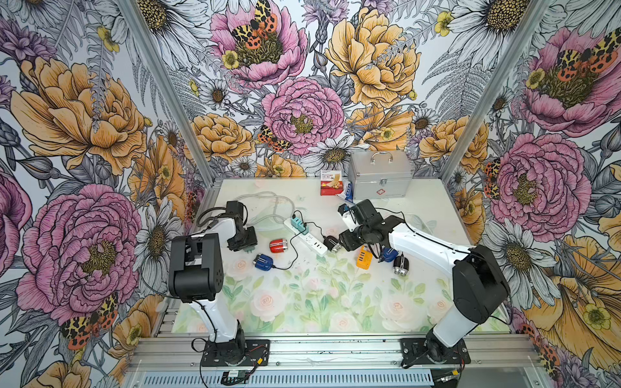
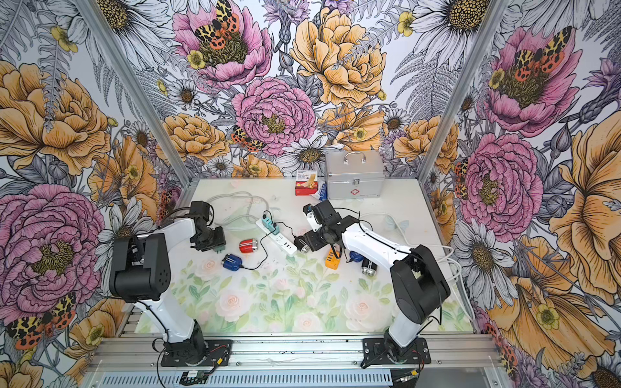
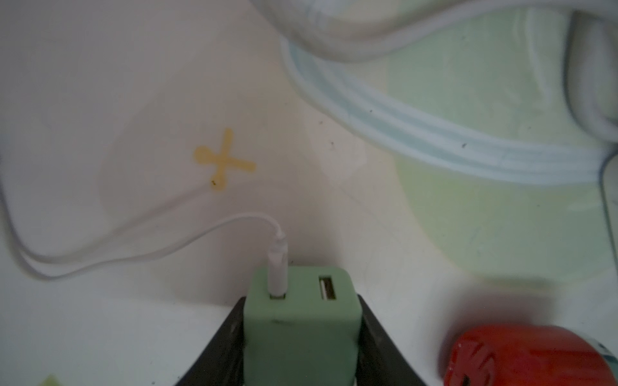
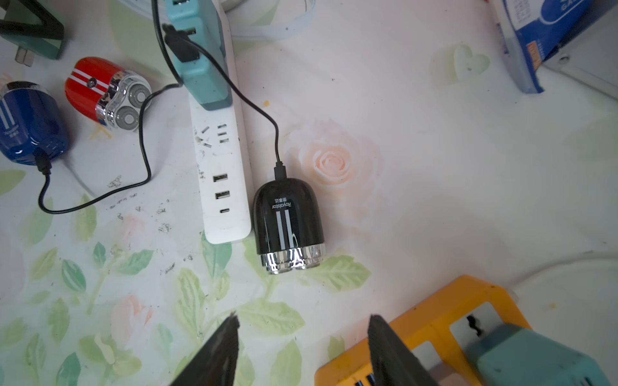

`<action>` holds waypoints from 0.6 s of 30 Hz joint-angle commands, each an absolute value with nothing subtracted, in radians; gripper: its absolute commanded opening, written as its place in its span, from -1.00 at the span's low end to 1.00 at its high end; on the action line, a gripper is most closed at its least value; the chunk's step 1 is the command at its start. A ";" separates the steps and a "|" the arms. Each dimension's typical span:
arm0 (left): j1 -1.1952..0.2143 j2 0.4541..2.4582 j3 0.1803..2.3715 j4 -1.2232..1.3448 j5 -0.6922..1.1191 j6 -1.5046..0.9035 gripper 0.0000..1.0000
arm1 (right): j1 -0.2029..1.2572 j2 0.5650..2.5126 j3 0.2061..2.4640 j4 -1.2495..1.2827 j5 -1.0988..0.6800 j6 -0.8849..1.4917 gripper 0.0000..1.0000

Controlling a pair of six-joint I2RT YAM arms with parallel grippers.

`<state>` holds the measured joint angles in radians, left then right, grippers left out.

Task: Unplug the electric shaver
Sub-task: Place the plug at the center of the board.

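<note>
Setting: floral-papered booth walls (image 1: 84, 134) enclose a glossy bench (image 1: 302, 304) printed with pale roses and green leaves. Clock bearings are read in a top view, twelve at the back wall.
Right claw (image 4: 303, 317): released, its two black wedge tips spread with only bench print between them, hanging over mid-bench.
Black shaver (image 4: 287, 220): at nine o'clock just off that claw, lying flat near the bench's centre. It is a stubby, dome-ended shell of glossy black plastic with two white stripes and white lettering. A mirror-chrome band closes the end that points toward five o'clock.
Black cable (image 4: 264, 113): thin and rubbery, its plug seated in the shaver's domed end, curving toward eleven o'clock into the teal adapter (image 4: 200, 67).
Power strip (image 4: 224, 187): long white matte bar just beside the shaver, running toward ten o'clock, with the boxy adapter on its far end.
Orange block (image 4: 434, 310): hard plastic with rectangular cut-outs, at four o'clock of the right claw.
Left claw (image 3: 300, 299): opening around the green charger (image 3: 301, 337), a matte rounded cube, at nine o'clock of the bench. A white lead (image 3: 277, 264) sits in one of its two ports.
Red shaver (image 4: 107, 93): glossy, white-striped, with twin round chrome heads, between left claw and strip.
Blue shaver (image 4: 30, 123): same dome shape, at seven o'clock of the red one, with a second black cord (image 4: 100, 197) plugged into its end.
Metal case (image 1: 381, 176): ribbed aluminium box with a handle, at one o'clock by the back wall, a red carton (image 1: 331, 184) beside it.
</note>
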<state>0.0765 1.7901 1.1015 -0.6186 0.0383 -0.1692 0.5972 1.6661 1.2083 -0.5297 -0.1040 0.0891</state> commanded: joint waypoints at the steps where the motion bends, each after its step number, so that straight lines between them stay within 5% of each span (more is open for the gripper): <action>1: 0.085 1.781 1.106 -0.589 0.047 -0.169 0.12 | 0.609 1.699 1.251 -0.484 -0.121 0.081 0.26; 13: 0.019 1.607 1.158 -0.649 -0.011 -0.254 0.66 | 0.620 1.727 1.273 -0.451 -0.137 0.026 0.23; 18: -0.084 1.675 1.356 -0.726 -0.012 -0.381 0.67 | 0.621 1.726 1.255 -0.406 -0.209 -0.001 0.10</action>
